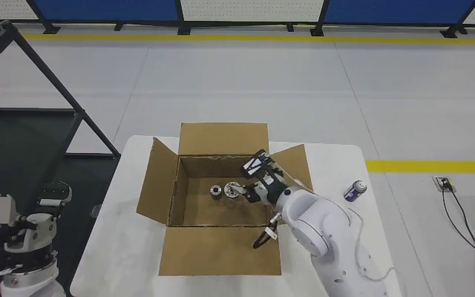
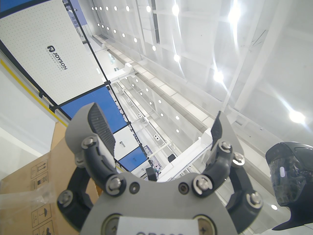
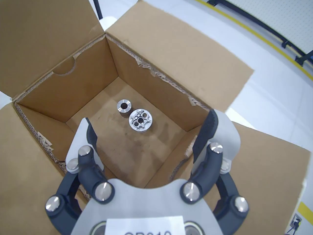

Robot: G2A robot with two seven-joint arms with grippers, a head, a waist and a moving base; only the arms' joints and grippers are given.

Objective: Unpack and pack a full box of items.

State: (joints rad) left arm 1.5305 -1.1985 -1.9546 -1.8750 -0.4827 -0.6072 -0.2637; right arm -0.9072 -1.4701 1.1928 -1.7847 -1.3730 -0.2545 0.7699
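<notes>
the box (image 3: 132,67) sits open with its flaps spread, and on its floor lie two metal parts, a round holed disc (image 3: 140,121) and a small sleeve (image 3: 124,106) just beside it. both are below the right gripper (image 3: 148,121), in line with the gap between its fingers. a small can (image 1: 355,191) sits on the table (image 1: 119,245) outside the box, well apart from those fingers. by this the box is far from full: either unpacking is nearly through or packing has barely begun. the right gripper hangs over the box mouth, tilted down, fingers wide and empty. the left gripper (image 2: 156,123) points upward away from the box, fingers wide, holding nothing.
</notes>
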